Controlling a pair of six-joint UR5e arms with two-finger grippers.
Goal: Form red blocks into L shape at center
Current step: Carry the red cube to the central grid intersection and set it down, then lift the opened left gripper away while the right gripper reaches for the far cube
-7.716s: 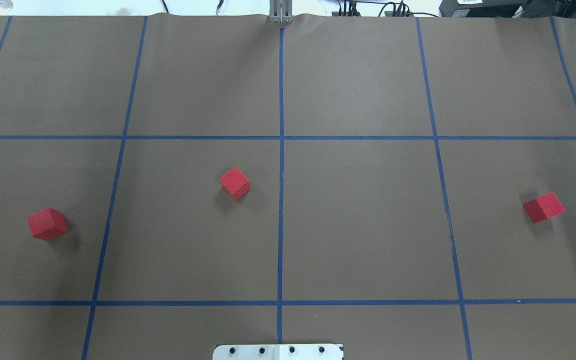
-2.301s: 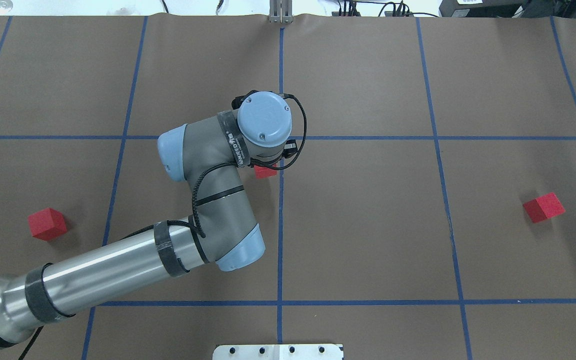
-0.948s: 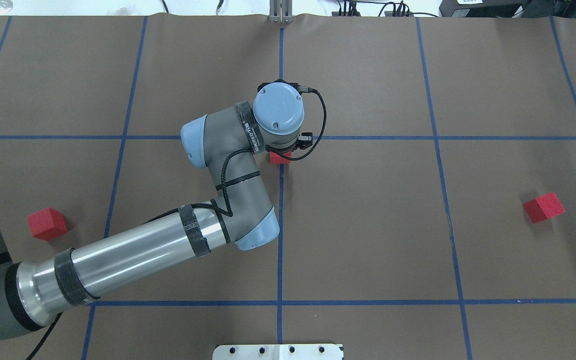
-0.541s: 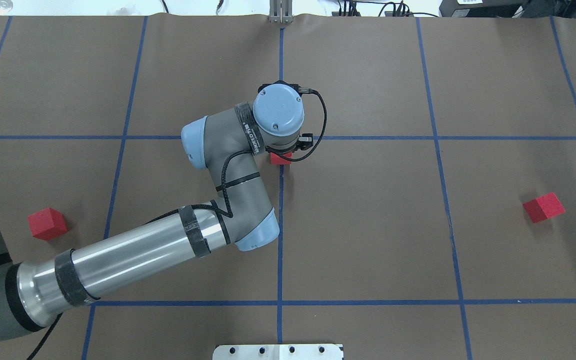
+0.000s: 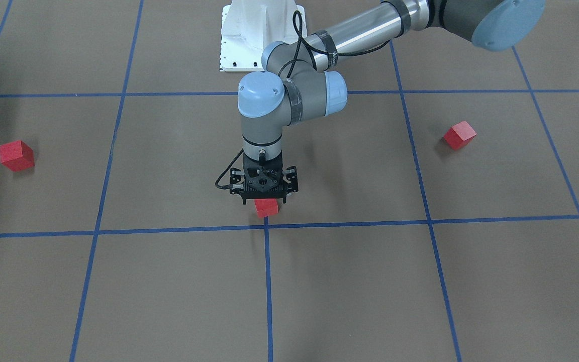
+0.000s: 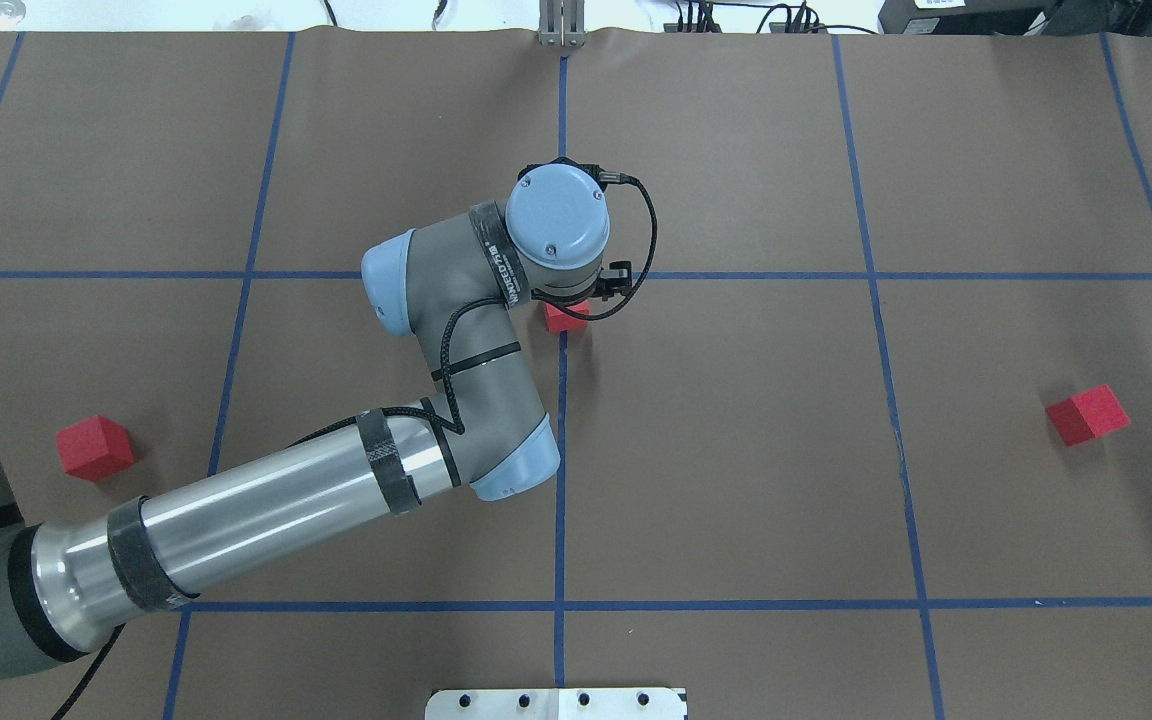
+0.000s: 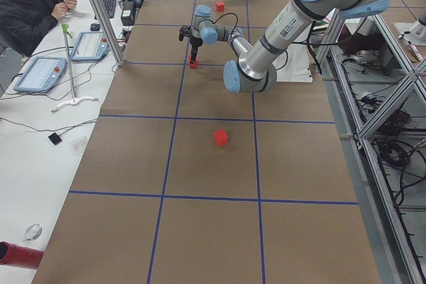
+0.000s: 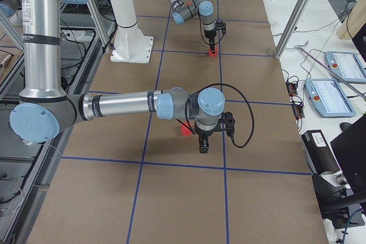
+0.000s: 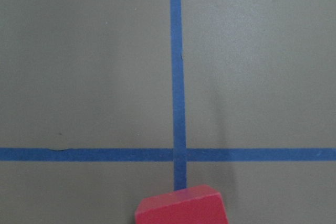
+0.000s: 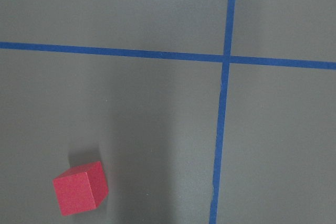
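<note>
The step in hand looks like setting down the first piece of the L. The left pincer (image 5: 264, 200) stands upright over a red cube (image 5: 267, 208), which sits just beside the center (image 9: 180, 154) on its robot side, astride the blue tape line that runs from the center toward the robot's base. The cube seems to be on the table (image 6: 736, 450). The pincer is open and not clamped on the cube, though the wrist view shows only the cube's top edge and no fingers.

The next move calls for a straight lift, so that the cube is not dragged off the tape line. After that, a second cube must be fetched and set flush against a face of the first.

Two pieces remain well apart from the center: the left-hand cube (image 6: 94, 447) toward the robot's left and the right-hand cube (image 6: 1087, 415) toward its right. No object lies between either one and the center. The likely obstruction is the left arm (image 6: 266, 520), which reaches in to the center. The right pincer (image 8: 201, 143) hangs empty above the table, but it shows only from the table's end, so whether it is open or closed cannot be told
</note>
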